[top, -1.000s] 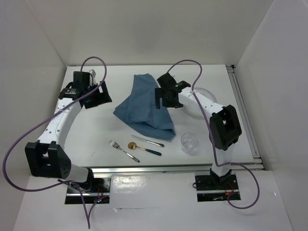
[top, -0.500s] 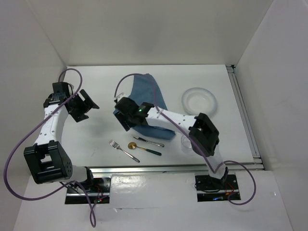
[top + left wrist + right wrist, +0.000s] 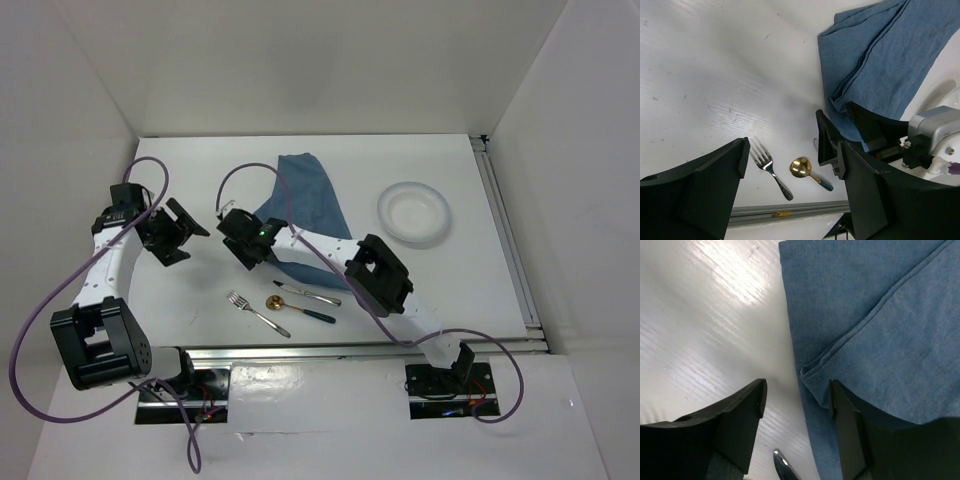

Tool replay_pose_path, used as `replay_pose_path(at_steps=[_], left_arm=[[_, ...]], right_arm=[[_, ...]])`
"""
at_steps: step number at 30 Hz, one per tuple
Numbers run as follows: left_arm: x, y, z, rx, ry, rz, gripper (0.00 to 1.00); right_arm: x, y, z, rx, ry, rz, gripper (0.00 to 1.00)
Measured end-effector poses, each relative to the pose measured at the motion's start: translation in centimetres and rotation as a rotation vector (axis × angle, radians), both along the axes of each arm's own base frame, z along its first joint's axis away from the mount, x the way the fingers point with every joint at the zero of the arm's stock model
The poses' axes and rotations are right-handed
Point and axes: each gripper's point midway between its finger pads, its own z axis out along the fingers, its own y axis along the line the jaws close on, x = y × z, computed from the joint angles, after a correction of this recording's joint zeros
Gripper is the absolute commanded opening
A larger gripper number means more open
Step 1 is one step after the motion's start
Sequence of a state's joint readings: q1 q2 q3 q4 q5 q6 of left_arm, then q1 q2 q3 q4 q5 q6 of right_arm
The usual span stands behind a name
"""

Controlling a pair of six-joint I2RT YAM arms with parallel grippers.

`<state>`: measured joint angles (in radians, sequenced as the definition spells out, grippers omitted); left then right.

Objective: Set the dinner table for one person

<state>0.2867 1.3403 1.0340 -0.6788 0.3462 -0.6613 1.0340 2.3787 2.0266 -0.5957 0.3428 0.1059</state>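
the table (image 3: 450,285) lay beneath both grippers. the cloth (image 3: 305,195) had its folded corner between the right gripper's (image 3: 797,395) parted fingers, unpinched. the plate (image 3: 414,213) sat well apart from them. the left gripper (image 3: 790,160) hung wide open, empty, with the fork (image 3: 770,167) and spoon (image 3: 801,167) below its fingertips.

Top external sits high and behind, looking down over the whole dinner table (image 3: 200,290); both wrist cameras face down at close range, the right nearest, sharing the folded corner of the blue cloth (image 3: 880,340).
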Motion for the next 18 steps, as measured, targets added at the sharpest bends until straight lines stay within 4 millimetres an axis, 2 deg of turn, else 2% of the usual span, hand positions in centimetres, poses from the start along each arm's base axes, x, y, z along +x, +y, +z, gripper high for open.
replay_pose_path(at_steps=[2, 4, 18], left_arm=[[-0.1, 0.0, -0.2, -0.002, 0.005, 0.003, 0.89], [-0.2, 0.1, -0.2, -0.002, 0.006, 0.004, 0.89], [-0.2, -0.2, -0.2, -0.015, 0.003, -0.004, 0.9]], right_arm=[[0.3, 0.0, 0.0, 0.004, -0.002, -0.007, 0.53], [0.4, -0.1, 0.1, 0.009, -0.001, -0.015, 0.5], [3.3, -2.4, -0.5, 0.028, 0.024, -0.106, 0.46]])
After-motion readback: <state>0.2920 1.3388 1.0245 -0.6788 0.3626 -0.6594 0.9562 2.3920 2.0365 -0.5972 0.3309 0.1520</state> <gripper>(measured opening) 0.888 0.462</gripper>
